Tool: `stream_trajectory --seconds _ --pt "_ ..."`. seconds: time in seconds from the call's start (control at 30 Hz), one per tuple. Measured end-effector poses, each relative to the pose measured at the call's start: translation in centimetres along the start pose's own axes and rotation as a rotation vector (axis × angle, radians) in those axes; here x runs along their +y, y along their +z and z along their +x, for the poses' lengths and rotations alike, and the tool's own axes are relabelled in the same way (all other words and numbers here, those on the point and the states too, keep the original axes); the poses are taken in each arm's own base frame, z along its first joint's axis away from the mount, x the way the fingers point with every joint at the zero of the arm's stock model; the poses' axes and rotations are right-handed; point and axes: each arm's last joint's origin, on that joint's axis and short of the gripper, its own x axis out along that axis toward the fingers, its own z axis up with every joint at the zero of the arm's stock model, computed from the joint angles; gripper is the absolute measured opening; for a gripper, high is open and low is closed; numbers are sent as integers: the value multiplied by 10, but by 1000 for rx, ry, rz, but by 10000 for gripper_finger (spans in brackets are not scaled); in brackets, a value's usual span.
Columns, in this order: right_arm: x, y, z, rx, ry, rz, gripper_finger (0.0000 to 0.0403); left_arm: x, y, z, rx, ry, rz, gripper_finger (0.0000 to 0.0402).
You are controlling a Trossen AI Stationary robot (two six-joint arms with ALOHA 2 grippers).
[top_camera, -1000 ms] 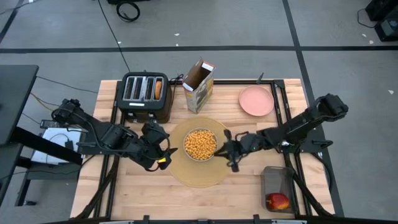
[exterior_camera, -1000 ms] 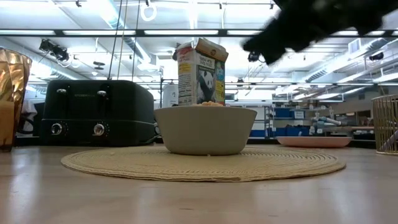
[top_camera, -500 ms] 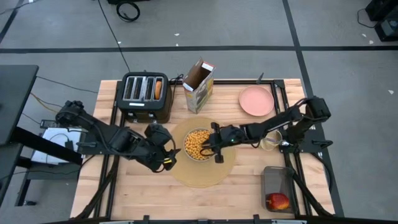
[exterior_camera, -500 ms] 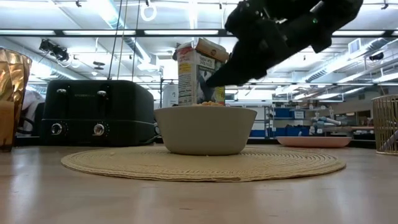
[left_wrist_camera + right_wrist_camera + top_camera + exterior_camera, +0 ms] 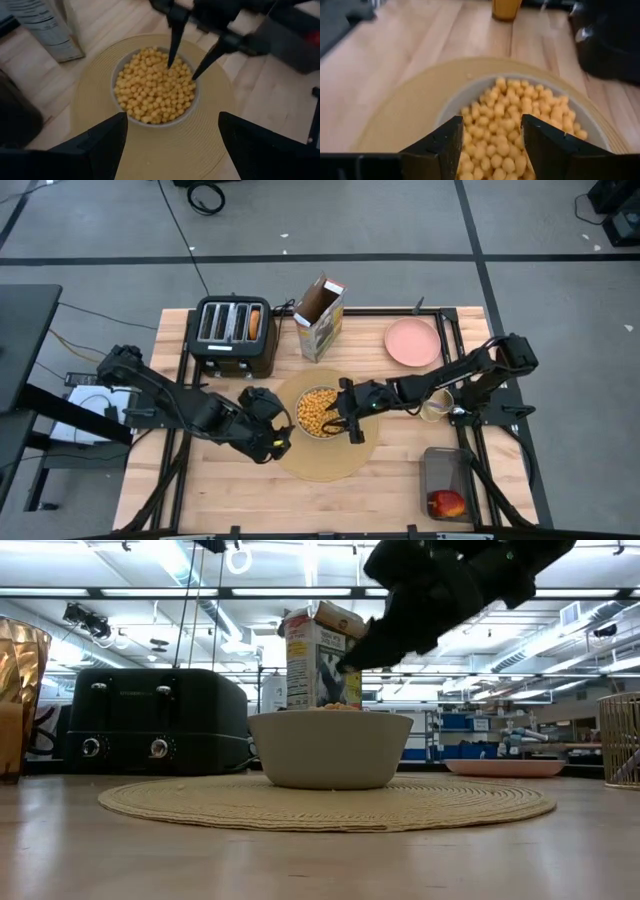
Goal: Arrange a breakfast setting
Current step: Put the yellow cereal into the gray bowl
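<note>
Now, bowls: one point(image 5: 320, 412), on one placemat point(image 5: 322, 463)
Plates: one point(image 5: 412, 342)
Apples: one point(image 5: 447, 503)
Right gripper point(image 5: 347, 420): over bowl, fingers apart
Left gripper point(image 5: 283, 432): beside bowl, fingers wide

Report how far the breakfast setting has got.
Done: the bowl of cereal sits on the placemat. In hand: the right hand, fingers apart, hangs over the bowl's rim; the left hand waits open beside it. Left: the pink plate is at the table's far corner, the apple in its container.
</note>
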Motion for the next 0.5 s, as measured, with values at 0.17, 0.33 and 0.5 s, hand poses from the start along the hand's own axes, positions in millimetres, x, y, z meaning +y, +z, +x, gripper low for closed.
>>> stream_trajectory --seconds 0.17,0.33,0.5 --pt "-1 4 1 -45 -14 -29 207 -4 3 16 -21 26 -2 318" --pt "-1 8 1 -90 -9 -14 209 -16 -1 48 -92 109 77 318" --pt "3 10 0 -106 8 10 209 -26 -16 81 -158 254 171 316"
